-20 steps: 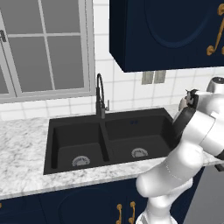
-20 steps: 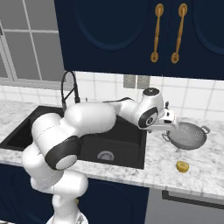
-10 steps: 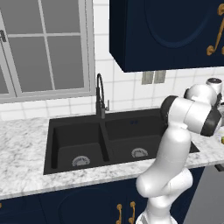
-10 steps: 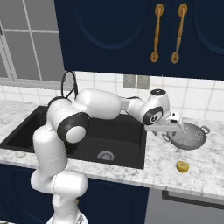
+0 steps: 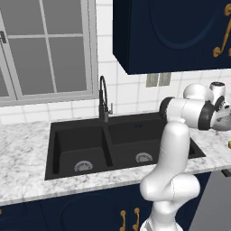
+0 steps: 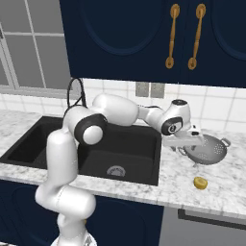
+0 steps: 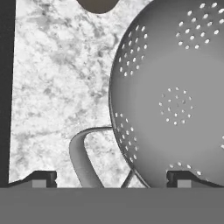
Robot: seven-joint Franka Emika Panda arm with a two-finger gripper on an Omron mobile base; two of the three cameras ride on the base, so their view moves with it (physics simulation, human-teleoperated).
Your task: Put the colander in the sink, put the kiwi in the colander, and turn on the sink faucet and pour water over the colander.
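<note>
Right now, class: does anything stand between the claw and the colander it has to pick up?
Nothing visible does. The open claw hovers right over the colander on the marble counter, one finger outside its near loop handle, the other over the bowl. The kiwi lies off to the side.

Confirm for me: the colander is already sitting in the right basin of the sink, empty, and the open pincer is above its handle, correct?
Not quite. The colander is on the marble counter to the right of the sink, not in a basin, as the right base view shows. The rest holds: it is empty, and the open pincer sits above its loop handle.
</note>
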